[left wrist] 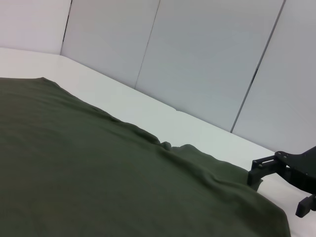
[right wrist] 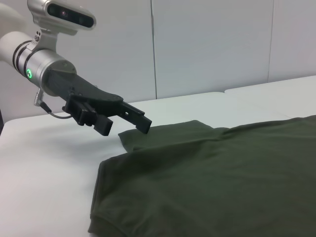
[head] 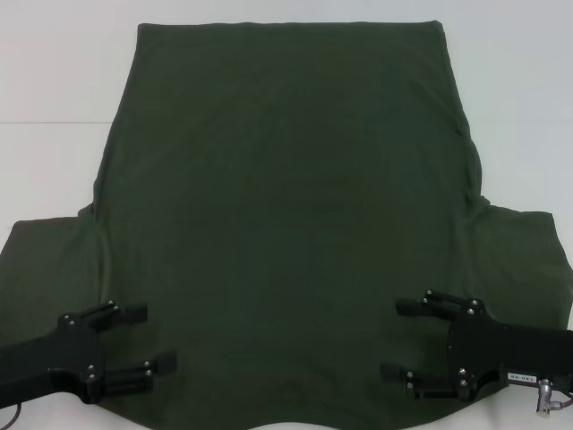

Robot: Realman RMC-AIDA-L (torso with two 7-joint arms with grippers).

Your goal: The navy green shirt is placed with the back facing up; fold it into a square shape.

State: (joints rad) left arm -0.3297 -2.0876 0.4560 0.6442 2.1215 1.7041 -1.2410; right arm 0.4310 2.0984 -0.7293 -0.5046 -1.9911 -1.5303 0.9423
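My head view gives the whole layout: the large dark olive-green short-sleeved cotton shirt (head: 286,224) lies flat on the white table (head: 54,72), plain side up, straight hem at the far edge, sleeves spread left and right, collar end nearest me. Long axis runs near to far, away from the robot.

The black left gripper (head: 148,339) sits over the near-left part of the shirt, by the left sleeve, fingers spread wide, pointing inward toward the middle. The black right gripper (head: 400,338) mirrors it over the near-right part, by the right sleeve, also spread wide, pointing inward. Nothing is between either pair of fingers. I can't tell from above whether they touch the cloth.

The right wrist view adds what the head view can't: the left gripper (right wrist: 126,124) is tilted down with its fingertips just above or at the shirt's (right wrist: 212,177) sleeve edge; contact is unclear. It also shows pale wall panels (right wrist: 212,44) behind the table.

The left wrist view shows the shirt (left wrist: 98,173) surface with small wrinkles near the far sleeve, and the right gripper (left wrist: 281,185) at that side.
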